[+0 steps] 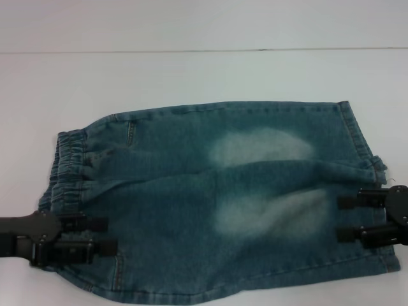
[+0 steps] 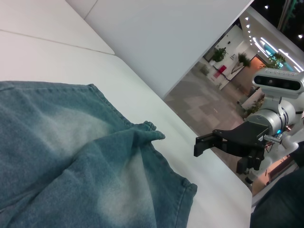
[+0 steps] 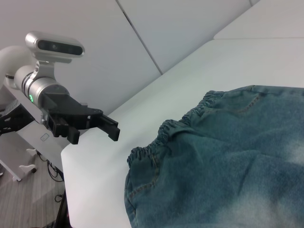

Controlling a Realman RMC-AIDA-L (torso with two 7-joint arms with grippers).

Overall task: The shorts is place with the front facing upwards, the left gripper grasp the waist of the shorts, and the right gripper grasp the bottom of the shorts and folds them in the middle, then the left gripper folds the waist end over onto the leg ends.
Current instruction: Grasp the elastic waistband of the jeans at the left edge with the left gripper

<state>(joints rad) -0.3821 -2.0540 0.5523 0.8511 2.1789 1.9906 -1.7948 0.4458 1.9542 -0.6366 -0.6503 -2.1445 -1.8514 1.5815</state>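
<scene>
Faded denim shorts (image 1: pixel 223 197) lie flat, left gripper (image 1: pixel 102 234) and right gripper (image 1: pixel 341 218) hovering, jaws apart.

From my feed it's a plain white table (image 1: pixel 191 76) running up to another white table (image 1: pixel 204 22) at 12 o'clock. Through the left wrist cam I see a tiled lobby floor (image 2: pixel 204 102) off past the table edge, potted plants (image 2: pixel 219 55) and curved ceiling light strips (image 2: pixel 266 45) around 2 o'clock.
</scene>
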